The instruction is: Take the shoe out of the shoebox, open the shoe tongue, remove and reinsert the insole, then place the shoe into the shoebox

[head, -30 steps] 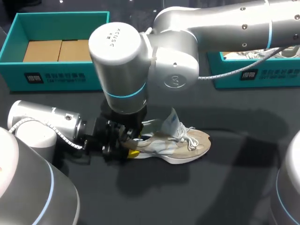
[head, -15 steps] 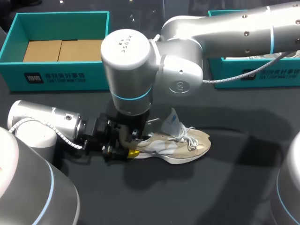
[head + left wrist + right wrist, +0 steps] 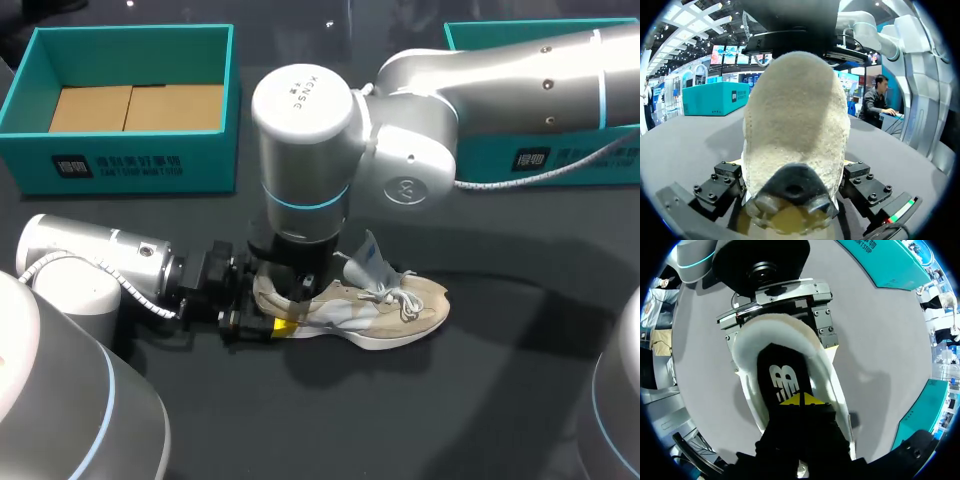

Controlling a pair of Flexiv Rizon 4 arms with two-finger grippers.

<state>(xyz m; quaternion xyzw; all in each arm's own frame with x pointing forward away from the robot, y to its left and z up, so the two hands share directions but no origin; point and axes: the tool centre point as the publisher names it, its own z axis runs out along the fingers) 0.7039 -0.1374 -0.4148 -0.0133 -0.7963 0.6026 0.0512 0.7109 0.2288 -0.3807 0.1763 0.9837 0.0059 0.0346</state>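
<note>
The right arm point(image 3: 400, 170) has moved right above the shoe point(image 3: 395, 310). The right gripper point(image 3: 802, 400), tips together, is above the insole point(image 3: 782, 377). The left gripper point(image 3: 790, 217) clamps the shoe's left end.

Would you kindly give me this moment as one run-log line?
shoe: on table, tongue up | left gripper: shut on shoe heel | right gripper: in shoe opening, above insole

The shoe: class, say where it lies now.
In the head view the shoe lies on the table near the middle, its heel in the left claw, the right claw above its opening.
</note>
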